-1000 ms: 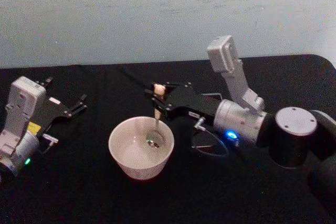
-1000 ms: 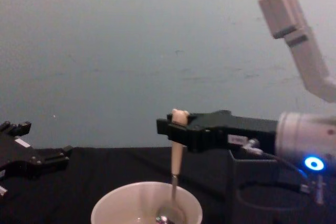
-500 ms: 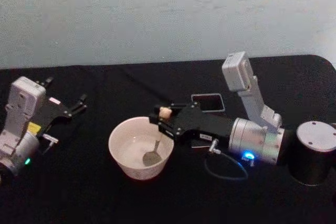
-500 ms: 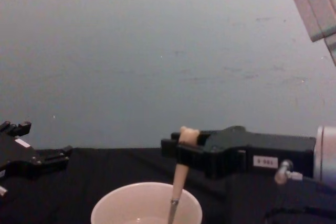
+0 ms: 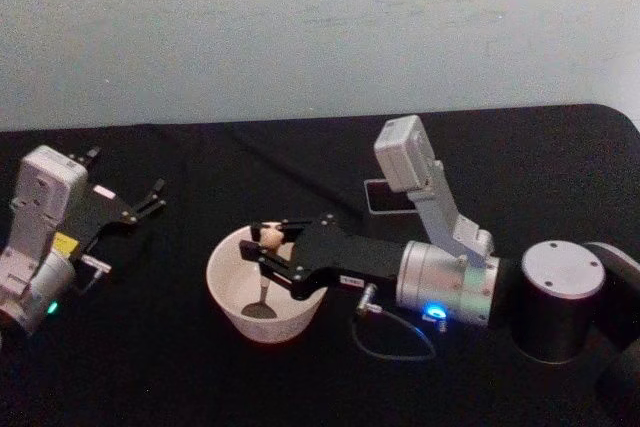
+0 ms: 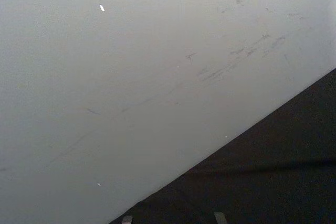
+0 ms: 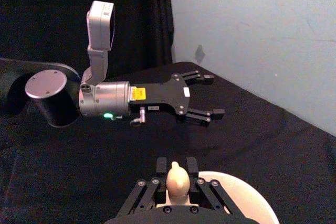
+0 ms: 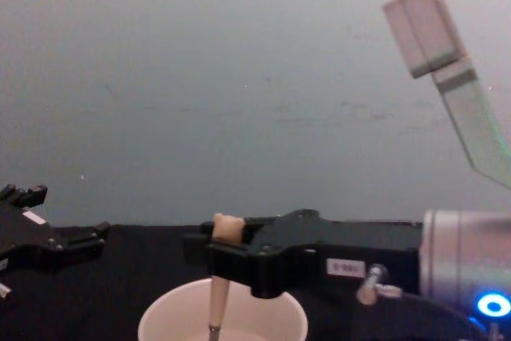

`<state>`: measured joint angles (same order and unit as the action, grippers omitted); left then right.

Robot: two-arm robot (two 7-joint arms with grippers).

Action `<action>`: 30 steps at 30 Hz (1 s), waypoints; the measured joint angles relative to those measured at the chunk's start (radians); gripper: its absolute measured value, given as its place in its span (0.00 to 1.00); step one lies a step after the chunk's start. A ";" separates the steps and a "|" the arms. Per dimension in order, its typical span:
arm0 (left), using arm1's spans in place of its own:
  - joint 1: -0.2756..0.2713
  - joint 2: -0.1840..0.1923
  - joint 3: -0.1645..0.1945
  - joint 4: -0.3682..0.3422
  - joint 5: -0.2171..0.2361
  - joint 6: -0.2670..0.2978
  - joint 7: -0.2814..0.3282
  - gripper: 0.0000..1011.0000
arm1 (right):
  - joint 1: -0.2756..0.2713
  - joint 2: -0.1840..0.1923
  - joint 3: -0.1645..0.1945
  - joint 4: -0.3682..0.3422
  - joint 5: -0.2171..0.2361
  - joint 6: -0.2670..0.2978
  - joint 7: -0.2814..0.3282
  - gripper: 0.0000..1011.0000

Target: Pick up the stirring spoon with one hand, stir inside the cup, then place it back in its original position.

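Stirring spoon stands in the cup, clamped by the right end effector; left end effector idles, fingers apart.

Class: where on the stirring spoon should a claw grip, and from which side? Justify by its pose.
Grip the stirring spoon by its upper handle, just under the bear head, coming in sideways above the cup rim. It stands nearly upright, bowl down in the cup; the right claw holds it so.
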<state>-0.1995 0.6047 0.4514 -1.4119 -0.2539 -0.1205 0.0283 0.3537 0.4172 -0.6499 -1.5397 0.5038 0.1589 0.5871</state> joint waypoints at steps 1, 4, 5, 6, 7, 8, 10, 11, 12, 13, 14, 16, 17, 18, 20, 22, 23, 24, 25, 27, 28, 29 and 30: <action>0.000 0.000 0.000 0.000 0.000 0.000 0.000 0.99 | 0.002 -0.004 -0.002 0.003 -0.001 0.000 -0.003 0.22; 0.000 0.000 0.000 0.000 0.000 0.000 0.000 0.99 | 0.015 -0.025 -0.010 0.024 -0.008 0.000 -0.017 0.22; 0.000 0.000 0.000 0.000 0.000 0.000 0.000 0.99 | 0.022 -0.037 -0.012 0.035 -0.013 0.000 -0.026 0.22; 0.000 0.000 0.000 0.000 0.000 0.000 0.000 0.99 | 0.026 -0.042 -0.013 0.040 -0.015 0.000 -0.030 0.22; 0.000 0.000 0.000 0.000 0.000 0.000 0.000 0.99 | 0.030 -0.049 -0.014 0.047 -0.017 0.000 -0.035 0.22; 0.000 0.000 0.000 0.000 0.000 0.000 0.000 0.99 | 0.033 -0.054 -0.014 0.054 -0.019 -0.001 -0.039 0.22; 0.000 0.000 0.000 0.000 0.000 0.000 0.000 0.99 | 0.040 -0.065 -0.014 0.067 -0.023 -0.001 -0.047 0.22; 0.000 0.000 0.000 0.000 0.000 0.000 0.000 0.99 | 0.046 -0.074 -0.014 0.077 -0.026 -0.001 -0.054 0.22; 0.000 0.000 0.000 0.000 0.000 0.000 0.000 0.99 | 0.053 -0.085 -0.014 0.091 -0.030 -0.002 -0.062 0.22; 0.000 0.000 0.000 0.000 0.000 0.000 0.000 0.99 | 0.055 -0.090 -0.013 0.097 -0.033 -0.002 -0.067 0.22; 0.000 0.000 0.000 0.000 0.000 0.000 0.000 0.99 | 0.059 -0.095 -0.012 0.103 -0.035 -0.003 -0.070 0.22; 0.000 0.000 0.000 0.000 0.000 0.000 0.000 0.99 | 0.068 -0.109 -0.008 0.123 -0.042 -0.003 -0.082 0.22; 0.000 0.000 0.000 0.000 0.000 0.000 0.000 0.99 | 0.071 -0.113 -0.006 0.129 -0.043 -0.004 -0.084 0.22; 0.000 0.000 0.000 0.000 0.000 0.000 0.000 0.99 | 0.074 -0.117 -0.004 0.135 -0.044 -0.004 -0.087 0.22; 0.000 0.000 0.000 0.000 0.000 0.000 0.000 0.99 | 0.082 -0.130 0.003 0.153 -0.049 -0.004 -0.097 0.22; 0.000 0.000 0.000 0.000 0.000 0.000 0.000 0.99 | 0.090 -0.141 0.012 0.171 -0.052 -0.005 -0.107 0.22; 0.000 0.000 0.000 0.000 0.000 0.000 0.000 0.99 | 0.093 -0.145 0.016 0.177 -0.053 -0.005 -0.110 0.22; 0.000 0.000 0.000 0.000 0.000 0.000 0.000 0.99 | 0.095 -0.147 0.019 0.180 -0.053 -0.005 -0.113 0.22; 0.000 0.000 0.000 0.000 0.000 0.000 0.000 0.99 | 0.097 -0.150 0.023 0.184 -0.053 -0.005 -0.115 0.22; 0.000 0.000 0.000 0.000 0.000 0.000 0.000 0.99 | 0.102 -0.156 0.035 0.195 -0.053 -0.004 -0.122 0.22; 0.000 0.000 0.000 0.000 0.000 0.000 0.000 0.99 | 0.104 -0.158 0.038 0.198 -0.053 -0.004 -0.124 0.22; 0.000 0.000 0.000 0.000 0.000 0.000 0.000 0.99 | 0.106 -0.159 0.042 0.201 -0.053 -0.003 -0.126 0.22; 0.000 0.000 0.000 0.000 0.000 0.000 0.000 0.99 | 0.107 -0.160 0.048 0.205 -0.054 -0.002 -0.129 0.22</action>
<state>-0.1995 0.6047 0.4514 -1.4120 -0.2539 -0.1205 0.0283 0.4612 0.2575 -0.6017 -1.3346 0.4501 0.1565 0.4577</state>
